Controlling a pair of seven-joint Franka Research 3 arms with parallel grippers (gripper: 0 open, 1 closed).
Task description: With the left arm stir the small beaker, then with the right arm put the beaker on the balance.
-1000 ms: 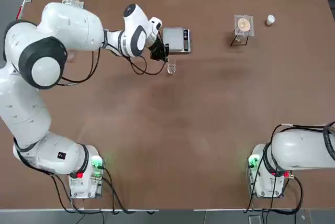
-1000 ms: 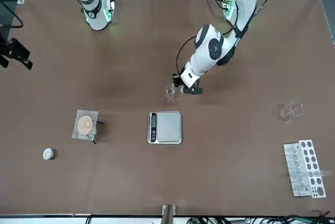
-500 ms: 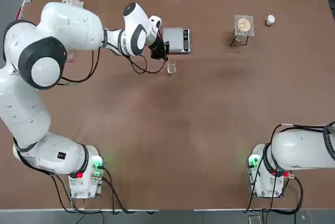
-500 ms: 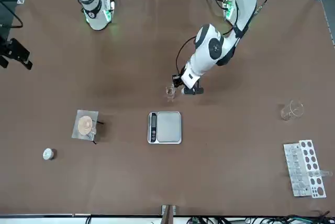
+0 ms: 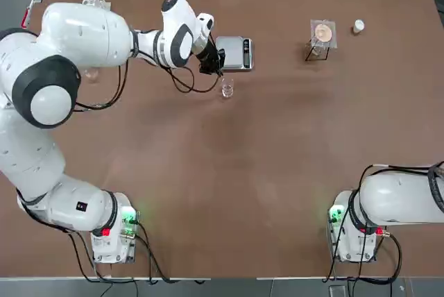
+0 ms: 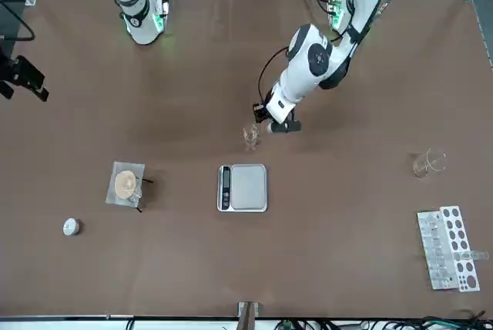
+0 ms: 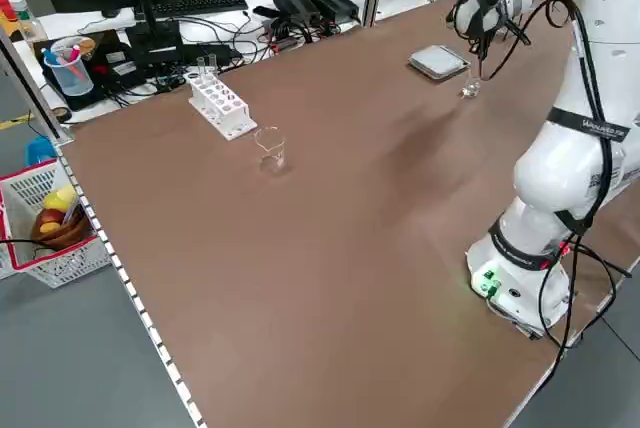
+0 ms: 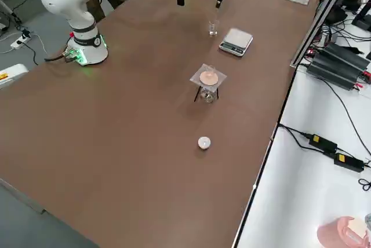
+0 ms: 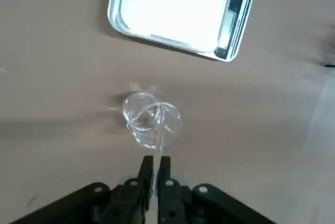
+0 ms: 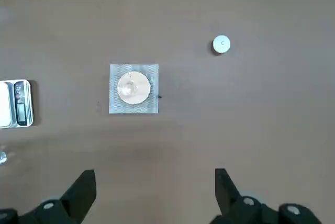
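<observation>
Glass small beaker [image 5: 227, 89] stands on the brown bench [image 5: 277, 158] just before the balance [image 5: 234, 53] in the top view, the left pincer [image 5: 212, 63] nearest. Left wrist view: that pincer [image 9: 154, 179], closed on a thin clear rod [image 9: 159, 148], reaches into the beaker. Right wrist view: the right pincer [image 10: 155, 192] gapes empty, well apart.

The top view looks straight down, arm bases at frame bottom; the front view faces them from across the table [image 6: 92, 284]. Both share the balance [image 5: 234, 53], centre-top there. Side views look diagonally from raised corners; wrist views hang close above the tabletop
</observation>
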